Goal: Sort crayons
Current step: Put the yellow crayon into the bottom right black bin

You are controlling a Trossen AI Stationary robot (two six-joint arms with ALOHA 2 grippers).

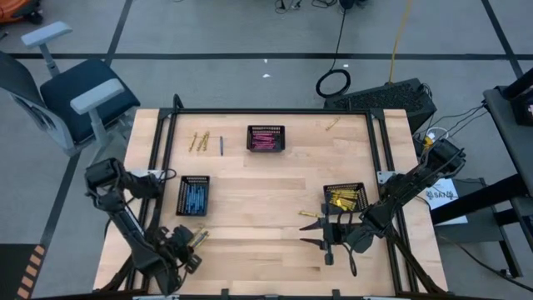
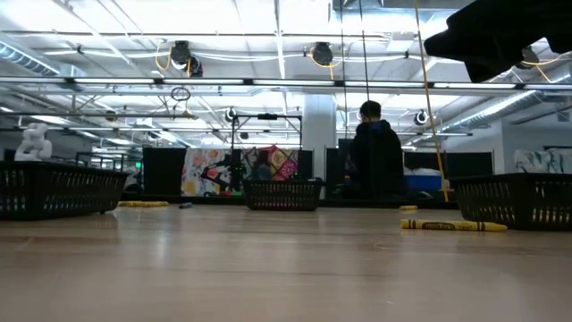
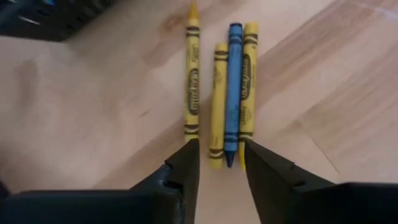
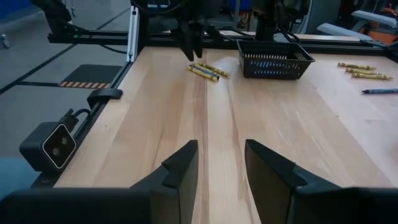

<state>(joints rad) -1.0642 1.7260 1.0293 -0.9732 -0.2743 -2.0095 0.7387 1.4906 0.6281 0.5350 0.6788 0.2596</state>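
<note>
Four crayons lie side by side on the wood near the table's front left: three yellow ones [image 3: 192,81] and one blue one [image 3: 233,93]; the high view shows them as a small cluster [image 1: 200,237]. My left gripper [image 3: 221,167] hangs open over their near ends, pointing steeply down, with one finger on either side of the short yellow crayon and the blue one. From the right wrist view its fingers [image 4: 194,46] stand just above the cluster [image 4: 208,71]. My right gripper [image 1: 316,235] waits open at the front right, pointing toward the left.
Three black mesh baskets stand on the table: one with blue crayons [image 1: 193,195], one with pink [image 1: 266,138], one with yellow [image 1: 345,198]. Loose crayons lie at the far left [image 1: 200,142], at the far right [image 1: 332,124] and beside the yellow basket [image 1: 310,214]. A person sits beyond the table [image 2: 375,152].
</note>
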